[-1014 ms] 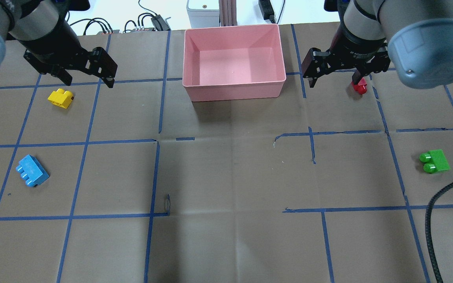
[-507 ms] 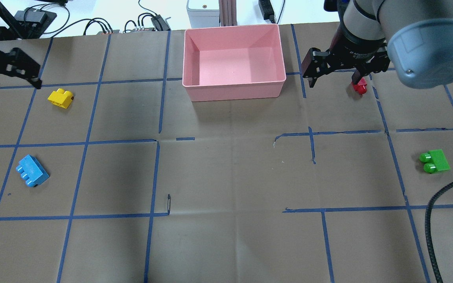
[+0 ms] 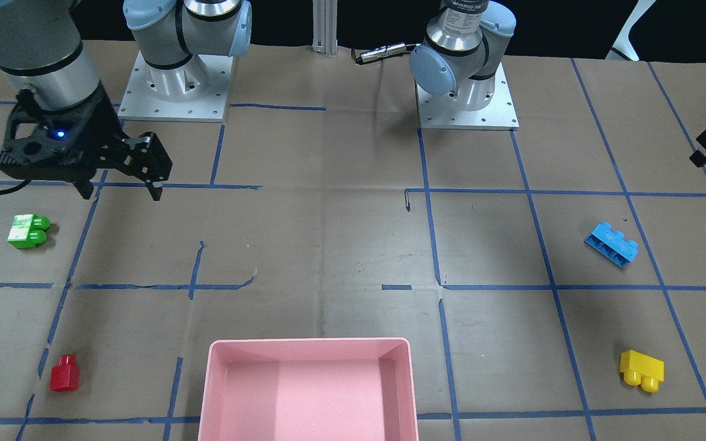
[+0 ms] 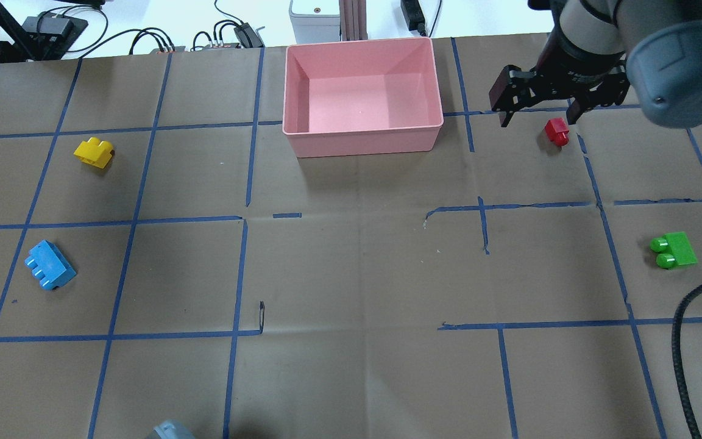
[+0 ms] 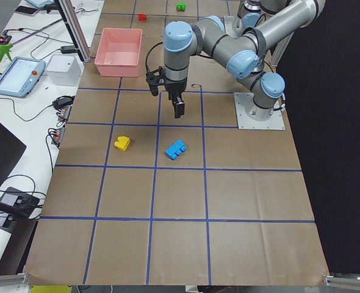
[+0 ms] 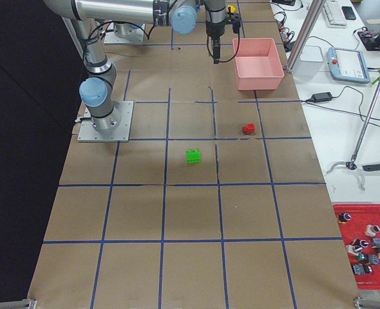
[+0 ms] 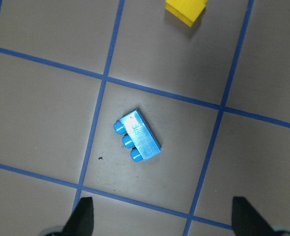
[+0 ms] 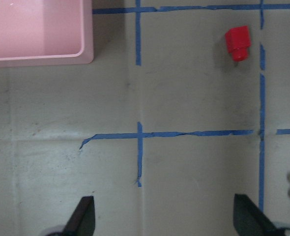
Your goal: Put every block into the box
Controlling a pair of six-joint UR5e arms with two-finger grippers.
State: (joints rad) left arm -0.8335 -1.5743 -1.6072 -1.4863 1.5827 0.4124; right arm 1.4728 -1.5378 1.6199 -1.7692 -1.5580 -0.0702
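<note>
The pink box point(image 4: 363, 141) sits at the top centre of the overhead view, with nothing in it. All four bricks lie on the brown paper point(image 4: 351, 274) outside the box. The red brick point(image 4: 556, 131) is at upper right and the green brick point(image 4: 674, 251) is near the right edge, halfway down. The yellow brick point(image 4: 94, 152) is at upper left, with the blue brick point(image 4: 50, 265) below it.

The right gripper point(image 4: 538, 116) hangs at upper right, spread wide and holding nothing. The red brick shows just under its right-hand finger there (not touching; the front view shows them well apart).

The left gripper point(image 7: 163, 219) is likewise spread wide and empty. Its wrist camera looks straight down on the blue brick in mid-frame, with a corner of the yellow brick at the top edge.
</note>
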